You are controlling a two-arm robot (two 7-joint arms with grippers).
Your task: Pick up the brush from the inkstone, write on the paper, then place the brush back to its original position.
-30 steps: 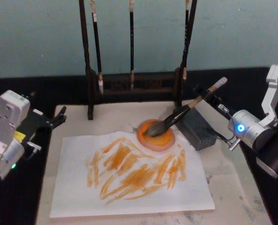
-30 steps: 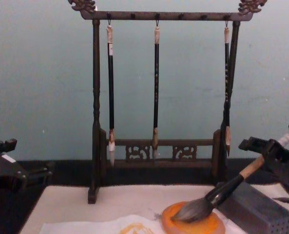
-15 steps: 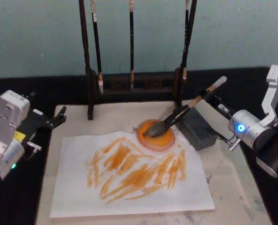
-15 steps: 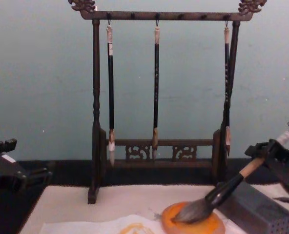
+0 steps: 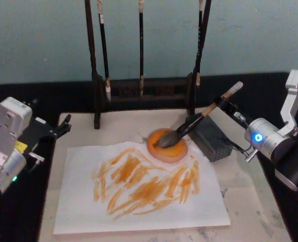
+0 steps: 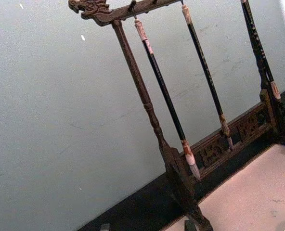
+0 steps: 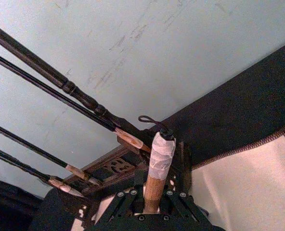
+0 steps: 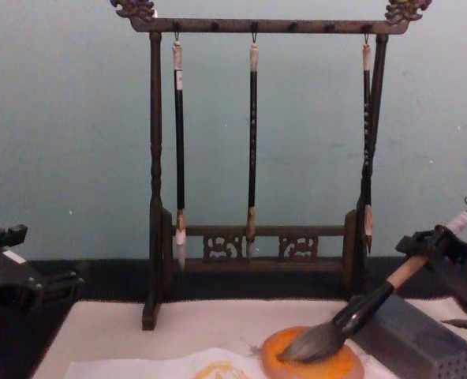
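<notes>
Found the cream mat [image 5: 249,201] spread over the table, carrying all the task items. Found the paper [image 5: 83,212] lying flat on the mat's near half, crossed from left to right with many orange strokes; judged the writing step still to come despite them. Noted the wooden rack [image 8: 155,158] at the mat's far edge, holding thin brushes [image 8: 252,142] hung tips down from its top bar, none touching the work. Noted the left gripper [image 5: 63,126] parked off the mat's left edge, well apart from the paper; fully open. Noted a grey block [image 5: 212,138] just right of the inkstone [image 5: 176,150], beneath the slanting handle; contact between block and handle not determinable. Found the inkstone at the paper's far right corner, overlapping its edge and holding the bristles [image 5: 164,138] of the brush [image 5: 197,121]. Found the right gripper [image 5: 224,103] clamped on the tan handle just below the white-wrapped end. Judged the pick-up just begun; left to do: lift the brush, write on the paper and put the brush back
</notes>
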